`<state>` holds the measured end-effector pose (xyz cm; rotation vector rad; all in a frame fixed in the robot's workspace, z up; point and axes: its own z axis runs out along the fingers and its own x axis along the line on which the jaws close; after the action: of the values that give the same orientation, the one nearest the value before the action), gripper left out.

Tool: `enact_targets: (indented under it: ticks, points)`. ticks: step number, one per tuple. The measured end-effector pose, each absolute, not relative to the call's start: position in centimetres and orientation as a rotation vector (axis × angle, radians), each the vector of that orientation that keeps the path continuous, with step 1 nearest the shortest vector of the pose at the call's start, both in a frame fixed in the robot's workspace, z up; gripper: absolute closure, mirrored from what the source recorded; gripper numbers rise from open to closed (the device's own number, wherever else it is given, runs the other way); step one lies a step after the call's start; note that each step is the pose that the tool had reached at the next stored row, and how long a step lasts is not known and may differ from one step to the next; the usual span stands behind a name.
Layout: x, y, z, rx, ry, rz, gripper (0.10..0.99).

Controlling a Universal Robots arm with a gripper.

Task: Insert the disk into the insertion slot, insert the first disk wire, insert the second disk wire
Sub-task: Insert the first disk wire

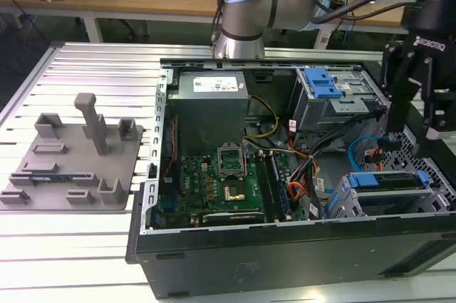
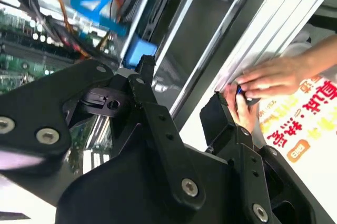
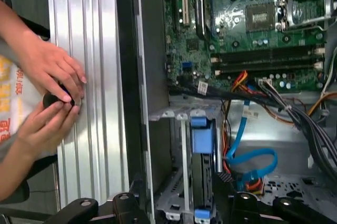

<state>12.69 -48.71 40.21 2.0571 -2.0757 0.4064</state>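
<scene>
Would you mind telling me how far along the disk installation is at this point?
Done, it seems: the disk sits in the insertion slot. In hand: nothing; the gripper hangs open above it. Left: apparently both wires; a blue cable lies looped beside the slot, and I cannot see it plugged into the disk.

An open black computer case [image 1: 285, 260] lies on the ribbed aluminium worktop [image 1: 92, 75]. Inside it, a green motherboard [image 1: 228, 182] sits beside a grey power supply [image 1: 210, 107], and a blue cable [image 1: 360, 147] loops toward the exterior view's right. A grey fixture plate [image 1: 71, 160] rests on the worktop at the exterior view's left, apart from the case.
</scene>
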Motion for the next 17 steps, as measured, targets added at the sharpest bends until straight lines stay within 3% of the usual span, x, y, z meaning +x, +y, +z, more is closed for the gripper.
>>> enact_targets:
  ticks: [17]
  points:
    - [13.9,-45.2,38.5,1.97,-2.123,0.433,0.467]
